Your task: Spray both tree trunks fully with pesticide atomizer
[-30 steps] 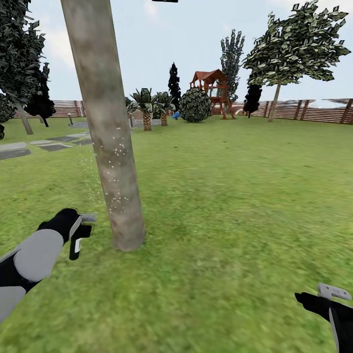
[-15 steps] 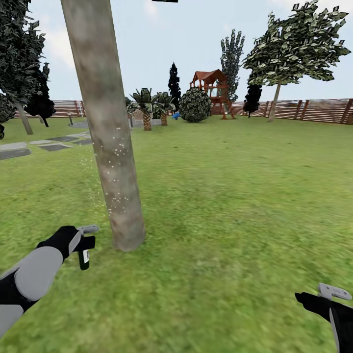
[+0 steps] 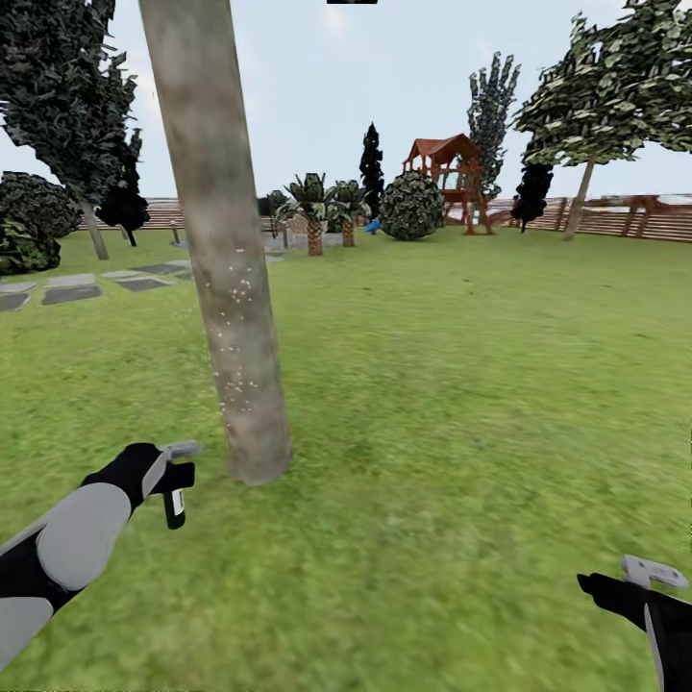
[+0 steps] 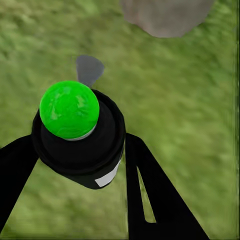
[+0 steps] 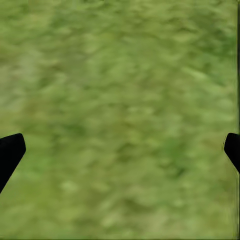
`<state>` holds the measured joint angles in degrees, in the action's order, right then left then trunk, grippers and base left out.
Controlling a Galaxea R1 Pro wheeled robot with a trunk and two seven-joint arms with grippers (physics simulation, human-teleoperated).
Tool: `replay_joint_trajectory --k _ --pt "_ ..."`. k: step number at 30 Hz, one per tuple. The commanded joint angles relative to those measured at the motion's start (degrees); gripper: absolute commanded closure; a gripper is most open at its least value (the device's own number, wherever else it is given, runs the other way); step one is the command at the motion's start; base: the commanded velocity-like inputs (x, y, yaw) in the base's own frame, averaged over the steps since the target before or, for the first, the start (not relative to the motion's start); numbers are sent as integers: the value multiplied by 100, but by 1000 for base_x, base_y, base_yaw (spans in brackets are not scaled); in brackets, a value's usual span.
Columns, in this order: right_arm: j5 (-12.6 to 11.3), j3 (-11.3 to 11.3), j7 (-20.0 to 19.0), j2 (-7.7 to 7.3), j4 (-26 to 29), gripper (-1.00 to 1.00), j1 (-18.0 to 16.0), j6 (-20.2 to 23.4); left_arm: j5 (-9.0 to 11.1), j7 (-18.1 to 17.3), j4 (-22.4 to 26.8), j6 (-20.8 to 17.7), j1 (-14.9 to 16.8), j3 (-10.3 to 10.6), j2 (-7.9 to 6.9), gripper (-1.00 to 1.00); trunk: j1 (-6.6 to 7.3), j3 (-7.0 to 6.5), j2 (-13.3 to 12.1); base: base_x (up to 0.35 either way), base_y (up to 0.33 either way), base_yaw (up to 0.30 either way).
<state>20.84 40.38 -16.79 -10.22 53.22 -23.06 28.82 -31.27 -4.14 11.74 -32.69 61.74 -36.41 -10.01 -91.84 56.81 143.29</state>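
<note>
One atomizer [image 3: 174, 506], one speckled trunk [image 3: 231, 288] nearby.

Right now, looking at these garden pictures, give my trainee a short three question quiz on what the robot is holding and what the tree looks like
1. True or false: the left gripper is shut on the pesticide atomizer.
2. Multiple choice: the white pesticide specks lie on A) the grass, B) the tree trunk, C) the stone paving.
3. Fill in: in the right wrist view, the right gripper has its fingers far apart with nothing but ______ between them.

Key: 1 true; 2 B; 3 grass.
</note>
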Motion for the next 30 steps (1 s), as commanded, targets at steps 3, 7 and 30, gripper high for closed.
replay_joint_trajectory --k 3,7,30 --pt "61 20 -52 2 4 -100 -6 13 -62 -43 12 -27 4 -33 21 100 1 6 3 0 -306 15" --pt "62 17 -52 2 4 -100 -6 15 -57 -42 12 -26 4 -33 32 100 1 6 3 0 -306 59" --pt "64 14 -49 2 4 -100 -5 16 -55 -38 12 -35 4 -33 36 100 1 6 3 0 -314 161"
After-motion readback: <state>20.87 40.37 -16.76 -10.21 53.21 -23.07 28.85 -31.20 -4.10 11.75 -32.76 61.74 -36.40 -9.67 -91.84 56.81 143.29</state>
